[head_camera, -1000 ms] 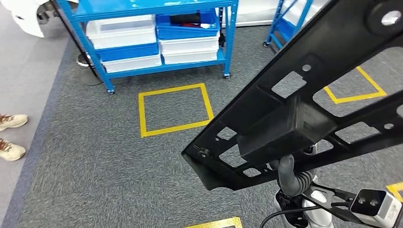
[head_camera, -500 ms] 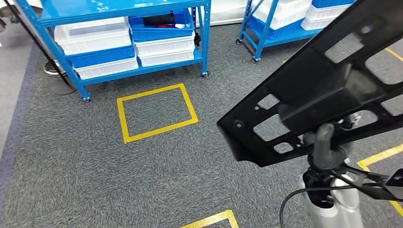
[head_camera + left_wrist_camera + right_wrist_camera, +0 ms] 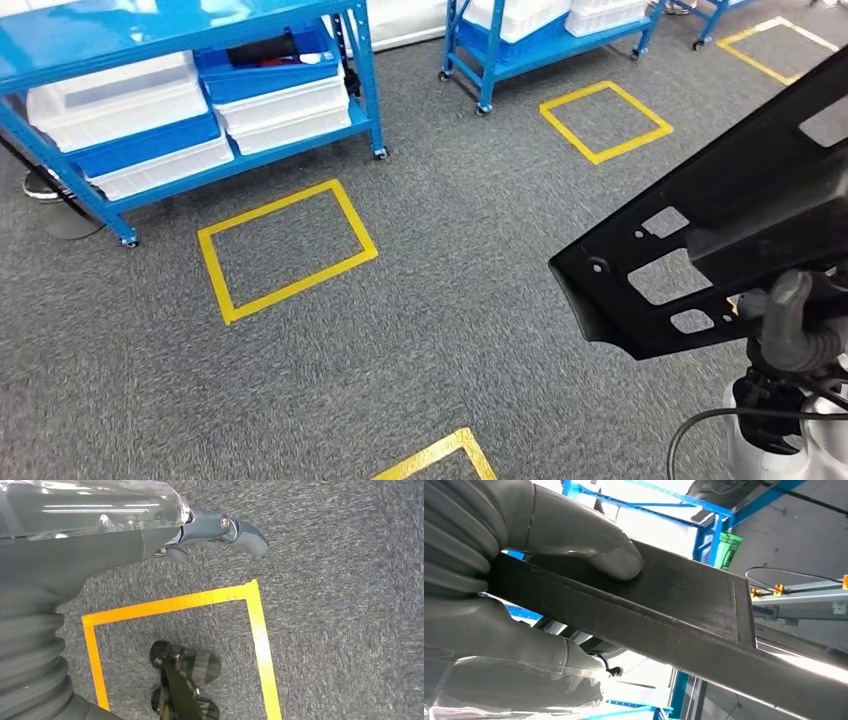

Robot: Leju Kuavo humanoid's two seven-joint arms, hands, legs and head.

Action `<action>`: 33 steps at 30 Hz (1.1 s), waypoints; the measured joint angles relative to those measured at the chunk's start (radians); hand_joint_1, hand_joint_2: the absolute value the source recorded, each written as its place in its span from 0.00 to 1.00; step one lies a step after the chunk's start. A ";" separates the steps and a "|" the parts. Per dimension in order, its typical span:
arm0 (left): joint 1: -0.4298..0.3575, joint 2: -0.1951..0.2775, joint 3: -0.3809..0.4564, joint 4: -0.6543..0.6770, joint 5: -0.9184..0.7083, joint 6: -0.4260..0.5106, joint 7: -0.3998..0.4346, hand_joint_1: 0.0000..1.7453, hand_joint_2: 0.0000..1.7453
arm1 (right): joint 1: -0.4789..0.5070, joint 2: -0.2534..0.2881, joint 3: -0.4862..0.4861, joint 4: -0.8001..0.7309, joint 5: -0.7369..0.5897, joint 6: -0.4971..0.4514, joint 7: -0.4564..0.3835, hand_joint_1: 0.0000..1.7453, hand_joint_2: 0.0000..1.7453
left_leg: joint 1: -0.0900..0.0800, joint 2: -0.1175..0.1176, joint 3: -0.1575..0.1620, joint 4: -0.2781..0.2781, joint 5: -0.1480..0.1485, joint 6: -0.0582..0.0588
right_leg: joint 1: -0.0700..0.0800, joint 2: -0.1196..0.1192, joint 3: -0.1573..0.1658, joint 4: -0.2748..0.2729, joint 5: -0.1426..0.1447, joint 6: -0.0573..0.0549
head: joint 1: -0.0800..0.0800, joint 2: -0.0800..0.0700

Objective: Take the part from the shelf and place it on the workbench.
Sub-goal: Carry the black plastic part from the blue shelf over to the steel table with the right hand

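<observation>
- Big flat black metal part with cut-out holes (image 3: 740,230), held up in the air over the grey carpet floor (image 3: 450,330), tilted, low end toward the middle of the room.
- Right hand (image 3: 790,325) wrapped around the underside of the part, thick grey thumb (image 3: 589,540) pressed flat on the dark plate (image 3: 684,600) in the right wrist view, other fingers (image 3: 514,645) curled below it. Gripping tight.
- Left hand (image 3: 210,532) hanging down over the carpet, holding nothing, dark fingers (image 3: 245,532) a little bent and pointing out, loose.
- Yellow tape square (image 3: 255,630) on the floor under the left hand.
- Blue metal shelf on wheels (image 3: 360,60) at the far left, packed with white plastic bins (image 3: 280,110) and blue plastic bins (image 3: 150,140), well apart from the part.
- Second blue shelf (image 3: 480,60) farther along, also with white bins (image 3: 520,15).
- More yellow tape squares on the carpet: one (image 3: 285,248) in front of the first shelf, one (image 3: 605,120) in front of the second, a corner of one (image 3: 440,455) near the bottom.
- Black cable (image 3: 700,425) looping beside the silver arm (image 3: 770,450) under the part.
</observation>
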 joint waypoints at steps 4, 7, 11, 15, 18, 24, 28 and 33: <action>0.004 0.001 0.000 0.000 -0.001 0.001 0.006 0.00 1.00 | 0.016 0.016 0.006 -0.019 0.025 0.007 0.004 1.00 1.00 | 0.000 -0.019 -0.074 0.149 -0.033 0.001 | 0.005 0.044 0.000 0.003 0.001 -0.005 | 0.000 0.000; 0.003 0.001 0.000 0.000 -0.001 0.012 0.013 0.00 1.00 | 0.022 0.023 0.019 -0.029 0.045 0.024 -0.003 1.00 1.00 | 0.000 -0.057 0.012 -0.049 0.071 0.016 | 0.007 0.078 0.000 0.007 0.000 -0.003 | 0.000 0.000; -0.001 -0.002 0.000 0.001 -0.002 0.023 0.018 0.00 1.00 | 0.028 0.036 0.052 -0.029 0.069 0.050 -0.025 1.00 1.00 | -0.002 -0.070 0.049 -0.134 0.092 0.030 | 0.002 0.118 -0.011 0.008 0.007 0.018 | 0.000 0.000; -0.007 -0.008 -0.004 0.001 -0.007 0.006 0.014 0.00 1.00 | 0.026 0.035 0.058 -0.020 0.050 0.061 -0.048 1.00 1.00 | 0.004 -0.030 0.058 -0.155 0.107 0.050 | 0.002 0.039 -0.063 0.112 -0.056 0.040 | 0.000 0.000; -0.002 -0.008 -0.008 0.002 -0.015 -0.006 0.008 0.00 1.00 | 0.035 0.035 0.053 -0.010 0.031 0.077 -0.059 1.00 1.00 | 0.003 0.002 0.058 -0.154 0.104 0.051 | -0.009 0.008 -0.143 0.274 -0.115 0.054 | 0.000 0.000; -0.005 -0.007 -0.020 0.002 -0.016 0.001 -0.023 0.00 1.00 | 0.036 0.037 0.043 -0.001 0.035 0.078 -0.049 1.00 1.00 | -0.004 0.057 0.072 -0.142 0.082 0.024 | -0.011 -0.063 -0.009 0.019 0.003 0.047 | 0.000 0.000; -0.009 -0.007 -0.023 0.002 -0.020 0.019 -0.046 0.00 1.00 | 0.035 0.045 0.043 0.004 0.047 0.061 -0.039 1.00 1.00 | -0.001 0.061 0.075 -0.127 0.059 0.002 | -0.008 -0.027 -0.012 0.011 0.004 0.018 | 0.000 0.000; -0.006 -0.006 -0.024 0.002 -0.027 0.025 -0.061 0.00 1.00 | 0.025 0.060 0.043 0.021 0.049 0.037 -0.017 1.00 1.00 | 0.004 -0.016 -0.051 0.143 -0.069 -0.003 | -0.002 0.022 -0.014 0.009 0.008 -0.003 | 0.000 0.000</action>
